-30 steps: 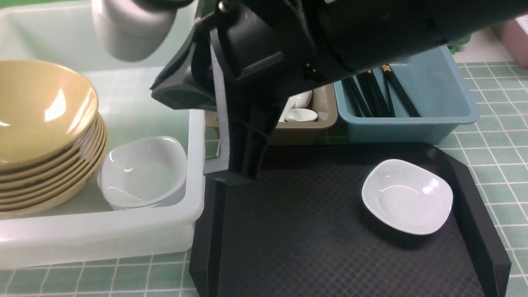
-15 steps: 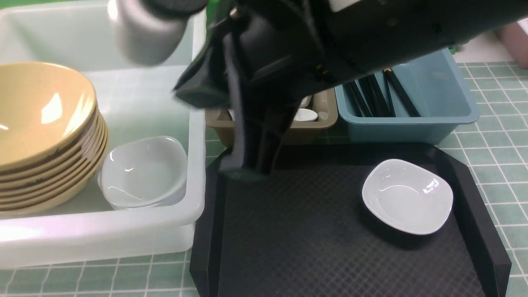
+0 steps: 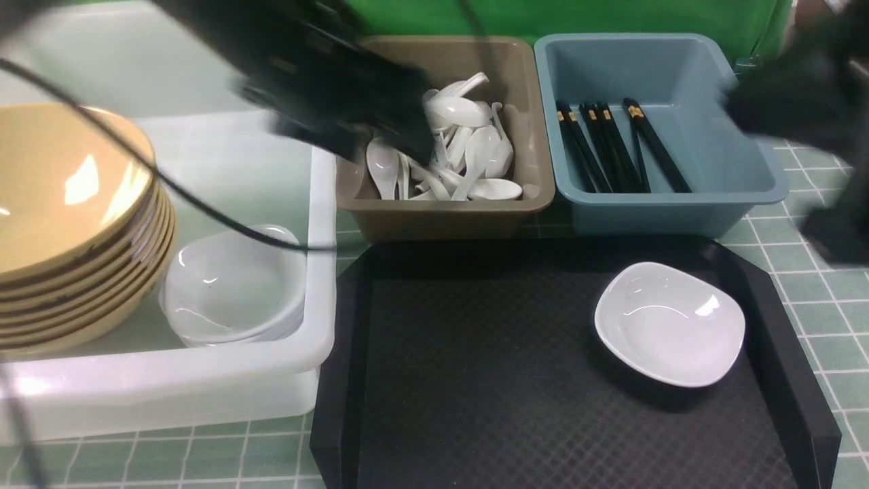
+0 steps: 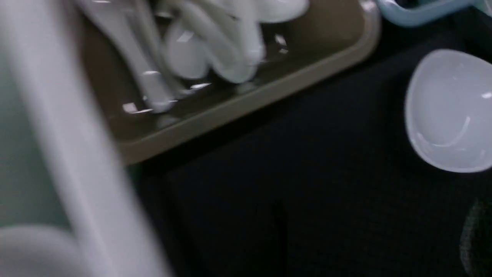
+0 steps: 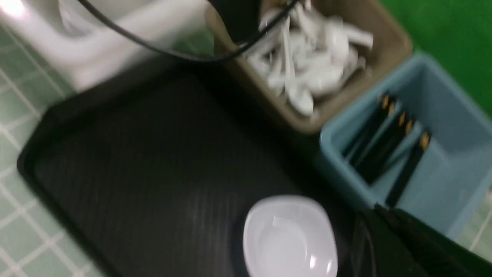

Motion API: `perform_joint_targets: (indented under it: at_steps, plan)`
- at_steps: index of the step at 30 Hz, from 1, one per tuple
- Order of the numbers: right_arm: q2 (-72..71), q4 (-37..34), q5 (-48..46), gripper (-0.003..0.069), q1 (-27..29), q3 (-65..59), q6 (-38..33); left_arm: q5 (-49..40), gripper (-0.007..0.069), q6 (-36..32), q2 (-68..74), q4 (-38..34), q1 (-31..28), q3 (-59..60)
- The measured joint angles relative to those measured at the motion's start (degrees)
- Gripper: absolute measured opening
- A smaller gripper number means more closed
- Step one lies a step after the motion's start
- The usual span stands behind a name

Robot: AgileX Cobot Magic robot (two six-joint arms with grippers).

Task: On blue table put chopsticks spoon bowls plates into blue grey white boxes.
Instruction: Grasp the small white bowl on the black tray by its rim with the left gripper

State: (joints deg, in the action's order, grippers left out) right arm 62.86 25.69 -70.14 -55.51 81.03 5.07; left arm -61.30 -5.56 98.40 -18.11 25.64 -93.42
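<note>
- The one loose white plate (image 3: 669, 324) sits upright in the right part of the black tray (image 3: 475, 407), and nothing touches it.
- We see the right gripper (image 5: 388, 242) only as a dark blur off the tray's right edge, above the blue table (image 3: 808, 299). It is well away from the plate, with its jaws closed and nothing between them.
- The left gripper (image 3: 400, 136) is a smear beyond the tray's far-left corner, over the left end of the grey box (image 3: 448, 221) and well apart from the plate. Its jaws stand wide open.
- A black cable (image 3: 204, 212) trails from that arm across the white box (image 3: 322, 305).
- Beyond the tray's far edge, the grey box holds a heap of white spoons (image 3: 461, 149). Just to its right, the blue box (image 3: 652, 217) holds the black chopsticks (image 3: 611, 146).
- Left of the tray, the white box holds a stack of tan bowls (image 3: 61, 204), with a stack of white plates (image 3: 234, 285) just beside them.
- In the earlier frames, a big dark arm and gripper hung close to the camera over the tray's far-left corner. It hid most of the grey box and the top of the blue box.
- That mass is gone from there now, and we see most of both boxes.
- The plate on the tray, the bowls and the stacked plates lie where they lay before.
</note>
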Motion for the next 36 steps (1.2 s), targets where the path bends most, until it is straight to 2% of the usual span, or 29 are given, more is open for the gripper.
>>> perform_joint_targets:
  at_steps: [1,4,9,12,22,24,27,30,31,32,33,34,35,36]
  plan:
    - [-2.62,0.11,-1.33,0.0048,0.00,-3.37,1.91,2.51,0.0580,-0.06,3.19,-0.83,4.10,0.00]
    - [-6.87,0.11,-2.03,0.0048,0.00,-9.01,5.62,6.79,0.0580,-0.12,9.51,-1.93,10.91,-1.02]
    - [-12.86,0.06,-2.16,0.0048,0.00,-15.66,9.71,9.81,0.0580,-0.17,17.85,-2.14,16.69,-5.99]
    - [-16.71,0.06,-2.20,0.0048,0.00,-17.83,11.08,10.25,0.0580,0.03,23.40,-2.35,18.40,-10.56]
    - [-20.75,-0.12,-2.42,0.0050,0.00,-19.34,11.47,11.49,0.0580,2.46,33.38,-0.21,18.63,-19.03]
    - [-20.75,-0.28,-2.42,0.0051,0.00,-19.55,11.47,11.55,0.0554,2.65,35.21,-0.10,18.63,-19.82]
    - [-20.75,-0.32,-2.42,0.0051,0.00,-19.55,11.47,11.58,0.0492,2.93,35.81,0.04,18.58,-20.15]
    - [-20.75,-0.32,-2.42,0.0053,0.00,-19.55,11.47,11.73,0.0358,3.31,36.18,0.04,18.58,-20.34]
    - [-20.75,-0.32,-2.42,0.0053,0.00,-19.55,11.47,11.62,0.0281,3.43,36.30,0.04,18.58,-20.34]
    - [-20.75,-0.32,-2.42,0.0053,0.00,-19.55,11.47,11.63,0.0254,3.43,36.29,0.04,18.58,-20.34]
    - [-20.64,-0.32,-2.42,0.0053,0.00,-19.55,11.47,10.96,0.0141,3.43,36.29,0.09,18.58,-20.54]
    - [-20.57,-0.32,-2.42,0.0053,0.00,-19.55,11.47,10.57,0.0089,3.46,36.29,-0.07,18.58,-20.76]
    - [-20.52,-0.32,-2.42,0.0053,0.00,-19.55,11.47,10.55,0.0089,3.46,36.29,-0.18,18.58,-20.82]
    - [-20.07,-0.32,-2.42,0.0053,0.00,-19.55,11.47,9.85,0.0049,3.11,36.12,-0.59,18.58,-21.42]
